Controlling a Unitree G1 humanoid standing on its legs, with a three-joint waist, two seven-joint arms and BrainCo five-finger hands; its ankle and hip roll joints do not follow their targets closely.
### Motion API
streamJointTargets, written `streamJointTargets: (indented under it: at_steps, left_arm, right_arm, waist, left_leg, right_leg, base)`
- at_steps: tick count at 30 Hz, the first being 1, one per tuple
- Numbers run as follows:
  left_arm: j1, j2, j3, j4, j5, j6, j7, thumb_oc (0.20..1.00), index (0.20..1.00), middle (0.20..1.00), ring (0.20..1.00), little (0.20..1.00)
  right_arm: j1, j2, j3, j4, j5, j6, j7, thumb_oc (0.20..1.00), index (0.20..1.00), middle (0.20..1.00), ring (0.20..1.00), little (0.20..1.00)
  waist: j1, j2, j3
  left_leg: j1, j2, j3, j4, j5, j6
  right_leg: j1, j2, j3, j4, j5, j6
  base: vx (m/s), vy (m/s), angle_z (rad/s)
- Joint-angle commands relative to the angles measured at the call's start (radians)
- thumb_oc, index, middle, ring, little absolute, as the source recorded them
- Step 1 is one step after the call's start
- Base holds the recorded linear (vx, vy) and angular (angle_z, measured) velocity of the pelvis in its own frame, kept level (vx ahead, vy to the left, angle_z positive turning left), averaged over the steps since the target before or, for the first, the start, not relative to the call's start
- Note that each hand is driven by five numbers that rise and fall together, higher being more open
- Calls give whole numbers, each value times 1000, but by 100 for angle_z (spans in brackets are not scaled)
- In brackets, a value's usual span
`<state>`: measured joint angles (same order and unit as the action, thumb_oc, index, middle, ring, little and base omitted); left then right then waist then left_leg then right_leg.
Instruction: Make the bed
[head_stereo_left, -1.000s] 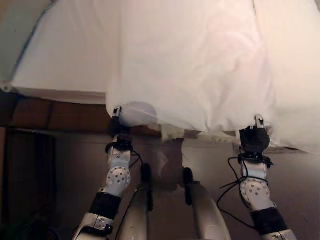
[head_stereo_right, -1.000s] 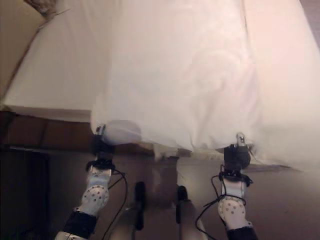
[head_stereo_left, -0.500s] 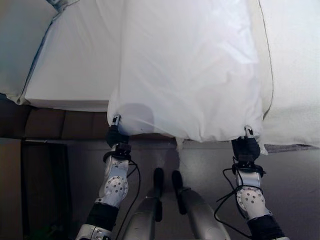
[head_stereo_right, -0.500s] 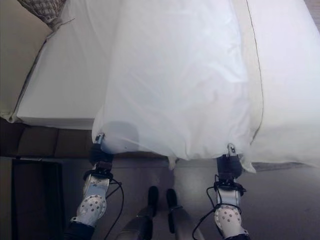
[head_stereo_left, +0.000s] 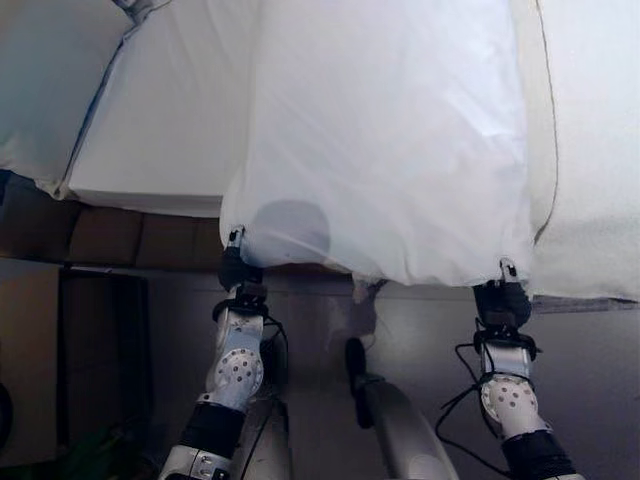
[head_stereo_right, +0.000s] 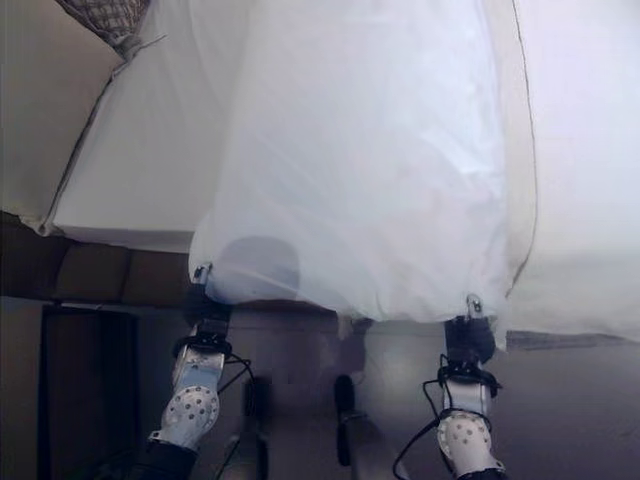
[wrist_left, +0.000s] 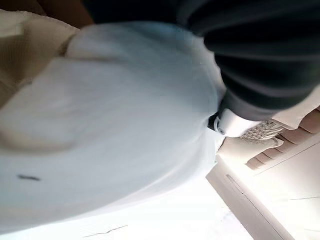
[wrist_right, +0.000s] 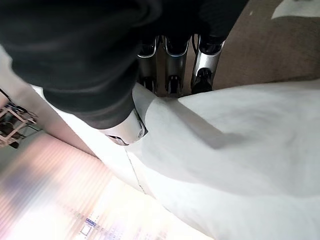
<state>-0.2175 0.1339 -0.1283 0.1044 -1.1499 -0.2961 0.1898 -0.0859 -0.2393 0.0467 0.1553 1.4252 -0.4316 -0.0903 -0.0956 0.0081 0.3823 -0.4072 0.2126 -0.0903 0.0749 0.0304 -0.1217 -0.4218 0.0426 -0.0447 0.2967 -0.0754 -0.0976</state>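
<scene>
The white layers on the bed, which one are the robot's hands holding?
The white sheet down the middle. The left hand and right hand pinch its near corners off the bed edge, while the white bedding on either side lies flat.

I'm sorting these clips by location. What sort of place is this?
Most likely a bedroom: a white sheet held at its near edge by the left hand and right hand, over a mattress.

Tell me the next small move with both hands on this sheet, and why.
Probably carry the sheet forward over the bed and lower it. The left hand and right hand each grip a near corner, the edge hangs past the bed's near side, and bare mattress lies left of it.
</scene>
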Motion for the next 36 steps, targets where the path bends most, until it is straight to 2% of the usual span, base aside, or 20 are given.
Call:
streamJointTargets:
  at_steps: [1,2,3,4,5,6,8,9,10,11,12,14,15,18,22,26,30,34,35,36]
  left_arm:
    - [104,63,40,-132,52,-96,-11,200,200,200,200,200]
    - [97,72,34,-132,52,-98,-9,200,200,200,200,200]
    - [87,84,11,-118,61,-88,-16,200,200,200,200,200]
    - [86,85,11,-118,61,-88,-17,200,200,200,200,200]
    - [84,89,-2,-100,69,-81,-25,200,200,200,200,200]
    - [83,83,-16,-80,50,-75,-29,200,200,200,200,200]
    - [88,89,-19,-77,57,-70,-25,200,200,200,200,200]
    - [89,98,-16,-70,78,-63,-13,200,200,200,200,200]
    - [73,107,-6,-55,85,-62,2,200,200,200,200,200]
    - [71,107,-5,-55,85,-62,2,200,200,200,200,200]
    - [49,118,10,-47,105,-61,21,200,200,200,200,200]
    - [49,118,10,-47,105,-61,21,200,200,200,200,200]
    - [-56,167,44,-31,123,-63,45,200,200,200,200,200]
    - [-128,204,46,-39,118,-69,64,200,200,200,200,200]
    - [-248,293,42,-64,119,-68,90,200,200,200,200,200]
    - [-264,345,56,-93,109,-62,73,200,200,200,200,200]
    - [-192,359,84,-148,128,-42,44,200,200,200,200,200]
    - [23,330,162,-214,175,-1,16,200,200,200,200,200]
    - [23,330,162,-214,175,-1,16,200,200,200,200,200]
    - [101,301,176,-209,189,11,16,200,200,200,200,200]
  right_arm:
    - [-20,1,-27,-12,-22,-51,13,200,200,200,200,200]
    - [-28,4,-27,-13,-25,-50,10,200,200,200,200,200]
    - [-35,0,-45,-9,-26,-45,6,200,200,200,200,200]
    - [-36,1,-45,-9,-26,-45,7,200,200,200,200,200]
    - [-37,0,-51,0,-29,-45,2,200,200,200,200,200]
    - [-36,5,-48,11,-36,-31,-2,200,200,200,200,200]
    - [-43,12,-44,21,-40,-30,-3,200,200,200,200,200]
    - [-51,17,-36,41,-35,-23,3,200,200,200,200,200]
    - [-60,8,-26,72,-55,-20,-10,200,200,200,200,200]
    - [-62,8,-26,73,-55,-20,-11,200,200,200,200,200]
    - [-73,0,-22,78,-72,-18,-18,200,200,200,200,200]
    - [-73,0,-22,78,-72,-18,-18,200,200,200,200,200]
    - [-171,-48,5,63,-139,-7,-78,200,200,200,200,200]
    - [-233,-83,33,22,-160,-9,-111,200,200,200,200,200]
    - [-344,-193,51,-60,-196,-5,-161,200,200,200,200,200]
    - [-332,-249,26,-168,-224,-3,-163,200,200,200,200,200]
    - [-266,-261,-7,-245,-242,4,-143,200,200,200,200,200]
    - [-54,-218,-93,-293,-245,52,-52,200,200,200,200,200]
    - [-53,-218,-93,-293,-245,52,-52,200,200,200,200,200]
    - [17,-194,-102,-266,-258,80,-24,200,200,200,200,200]
  waist:
    - [24,15,-51]
    - [23,13,-47]
    - [12,13,-40]
    - [12,13,-43]
    - [6,19,-42]
    - [-4,29,-52]
    - [-4,32,-55]
    - [-5,35,-60]
    - [-14,34,-57]
    - [-14,32,-57]
    - [-15,35,-59]
    - [-15,35,-59]
    - [7,29,-77]
    - [17,23,-86]
    - [15,12,-104]
    - [4,9,-113]
    - [-2,6,-116]
    - [-5,6,-103]
    - [-5,6,-103]
    - [-6,5,-91]
  left_leg:
    - [5,-54,21,-94,140,10]
    - [-5,-72,29,-56,118,12]
    - [-35,-137,75,87,32,29]
    - [-40,-137,75,89,33,30]
    - [-48,-182,79,141,-12,50]
    - [-51,-213,102,164,-44,75]
    - [-44,-219,115,158,-53,88]
    - [-37,-216,120,151,-50,94]
    - [9,-217,134,100,-33,97]
    - [11,-218,135,95,-29,96]
    - [27,-224,143,58,-15,93]
    - [28,-224,143,57,-15,93]
    - [48,-203,175,25,-4,81]
    - [42,-196,177,22,3,75]
    - [26,-181,170,18,27,58]
    - [17,-174,165,4,46,46]
    - [16,-173,162,-12,54,43]
    - [13,-173,165,-45,77,39]
    - [13,-173,165,-45,77,39]
    - [8,-171,162,-46,83,39]
  right_leg:
    - [-30,-86,137,-81,73,208]
    - [-28,-109,143,-98,93,221]
    - [6,-192,173,-147,143,260]
    - [2,-192,174,-149,146,261]
    - [20,-243,204,-178,177,266]
    - [27,-282,220,-221,226,252]
    - [10,-279,223,-230,250,247]
    - [-3,-237,217,-207,217,239]
    - [-32,-116,186,-108,129,217]
    - [-38,-116,187,-97,124,216]
    - [-52,-90,157,-74,96,205]
    - [-51,-90,156,-73,96,205]
    - [-6,-138,128,-151,113,223]
    - [3,-134,143,-163,125,232]
    - [8,-126,136,-183,128,226]
    - [1,-120,131,-184,127,224]
    - [-3,-121,131,-193,133,227]
    - [-11,-125,133,-215,153,230]
    - [-11,-125,133,-215,153,230]
    - [-13,-125,132,-216,156,229]
  base:
    - [-30,481,-25]
    - [-4,722,-17]
    - [11,543,-15]
    - [57,648,2]
    - [116,608,4]
    - [121,607,17]
    - [77,369,4]
    - [41,381,-36]
    - [12,237,-41]
    - [-13,187,-37]
    - [-8,48,-21]
    - [0,37,-27]
    - [0,0,0]
    - [-37,-88,-28]
    - [-34,-103,4]
    - [-26,-66,14]
    - [-5,-17,2]
    - [0,0,0]
    - [0,0,0]
    - [0,0,0]
